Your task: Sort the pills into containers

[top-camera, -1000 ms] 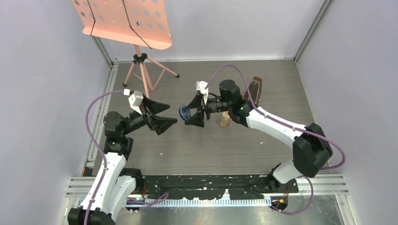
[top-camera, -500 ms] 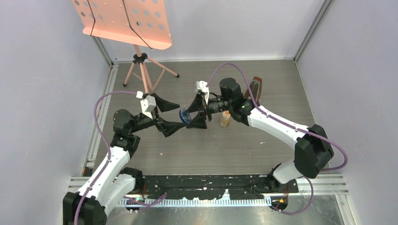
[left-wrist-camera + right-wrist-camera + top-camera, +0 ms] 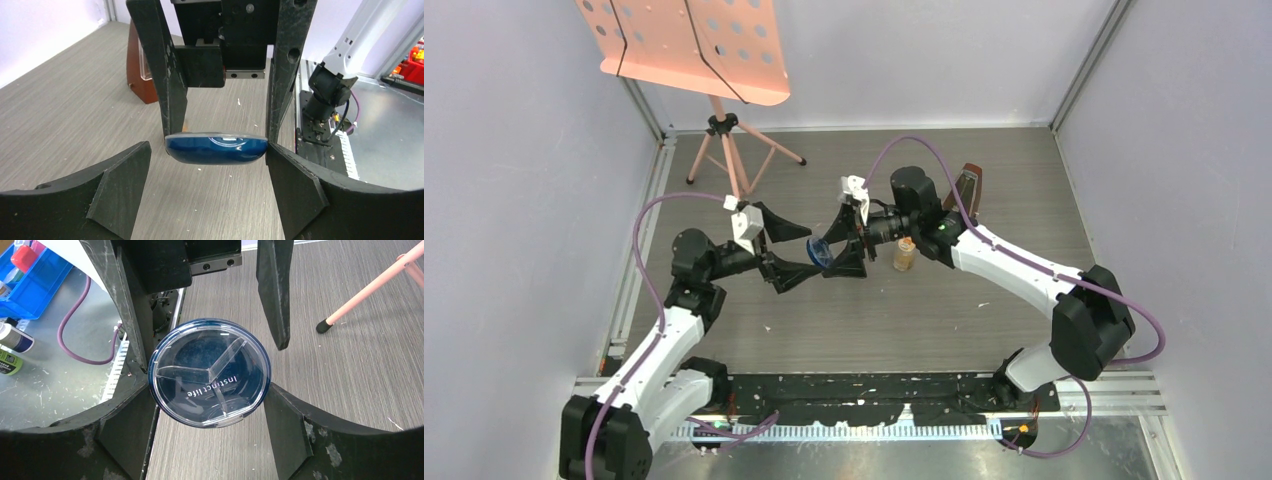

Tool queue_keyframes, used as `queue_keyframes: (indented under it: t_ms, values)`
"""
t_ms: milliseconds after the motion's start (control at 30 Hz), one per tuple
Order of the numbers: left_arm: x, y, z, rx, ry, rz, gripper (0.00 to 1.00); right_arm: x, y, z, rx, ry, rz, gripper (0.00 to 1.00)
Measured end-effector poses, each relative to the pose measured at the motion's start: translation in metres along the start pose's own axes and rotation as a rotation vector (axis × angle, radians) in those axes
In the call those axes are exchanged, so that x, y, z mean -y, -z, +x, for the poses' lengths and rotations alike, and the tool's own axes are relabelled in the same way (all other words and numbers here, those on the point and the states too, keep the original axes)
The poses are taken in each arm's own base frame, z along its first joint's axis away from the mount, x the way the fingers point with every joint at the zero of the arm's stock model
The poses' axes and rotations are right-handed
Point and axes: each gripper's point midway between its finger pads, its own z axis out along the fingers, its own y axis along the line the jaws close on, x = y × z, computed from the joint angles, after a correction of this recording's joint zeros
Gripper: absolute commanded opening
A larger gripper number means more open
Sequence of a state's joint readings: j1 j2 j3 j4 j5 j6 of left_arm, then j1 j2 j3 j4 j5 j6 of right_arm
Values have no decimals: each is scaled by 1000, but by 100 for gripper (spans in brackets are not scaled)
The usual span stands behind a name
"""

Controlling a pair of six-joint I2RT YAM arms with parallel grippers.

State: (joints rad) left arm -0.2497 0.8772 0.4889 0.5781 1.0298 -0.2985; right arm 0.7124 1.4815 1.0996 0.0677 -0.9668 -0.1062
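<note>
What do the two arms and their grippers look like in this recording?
Left arm and right arm have white links and black joints, each with a looping purple cable. Left gripper and right gripper carry broad black wedge-shaped fingers, scuffed, with a white block at the wrist.

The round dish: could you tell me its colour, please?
The dish is glossy dark blue; best in the right wrist view.

We see a glossy dark-blue dish (image 3: 200, 360) with a smooth, clear plastic face. The fingers (image 3: 300, 435) of the right hand (image 3: 210, 390) are matt black plastic, scuffed pale. The tabletop (image 3: 350, 370) is matt grey with a wood grain. The metronome (image 3: 137, 70) looks like polished brown.
</note>
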Motion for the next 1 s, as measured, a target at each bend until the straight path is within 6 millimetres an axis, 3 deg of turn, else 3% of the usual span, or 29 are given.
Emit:
queue_keyframes:
  t_ms: [267, 667, 833, 1000]
  values:
    - [1, -2, 13, -36, 27, 36, 83, 0, 0, 2, -13, -1, 1, 67]
    - [-2, -4, 15, -33, 33, 36, 87, 5, -4, 8, -37, -15, 0, 68]
    - [-3, -4, 19, -41, 53, 41, 66, 8, -8, 14, -54, -24, 3, 68]
    - [-5, -4, 25, -56, 64, 43, 81, 12, -8, 20, -68, -35, 18, 68]
